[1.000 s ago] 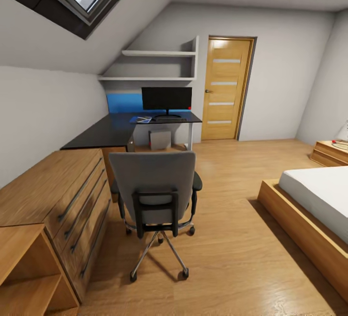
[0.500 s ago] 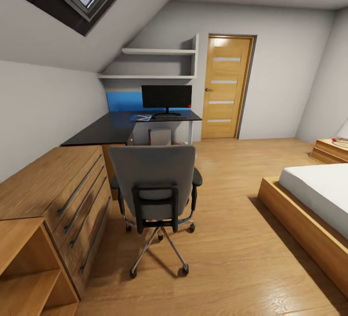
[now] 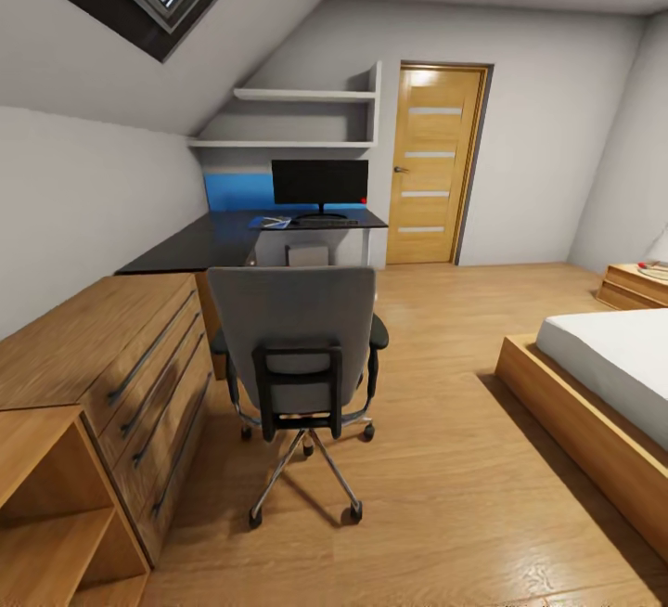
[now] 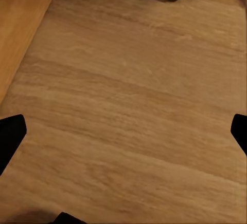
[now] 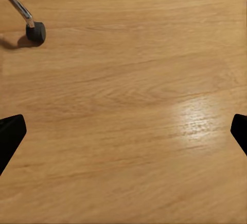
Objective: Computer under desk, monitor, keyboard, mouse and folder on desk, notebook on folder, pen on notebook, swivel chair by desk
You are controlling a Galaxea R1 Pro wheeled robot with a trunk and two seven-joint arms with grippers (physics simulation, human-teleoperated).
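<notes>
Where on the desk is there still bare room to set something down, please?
The desk has bare black top along its near-left wing, from the wood cabinet toward the blue back panel. It is crowded at the far end, where the monitor, keyboard and folder sit.

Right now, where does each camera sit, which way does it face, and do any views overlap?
Head view: high on the robot, facing forward and down at the swivel chair, with the desk beyond.
Left wrist view: near the left gripper, facing the wood floor; dark fingertips at the edges.
Right wrist view: near the right gripper, facing floor; fingertips at the edges.
Shared: chair castors in all three.
</notes>
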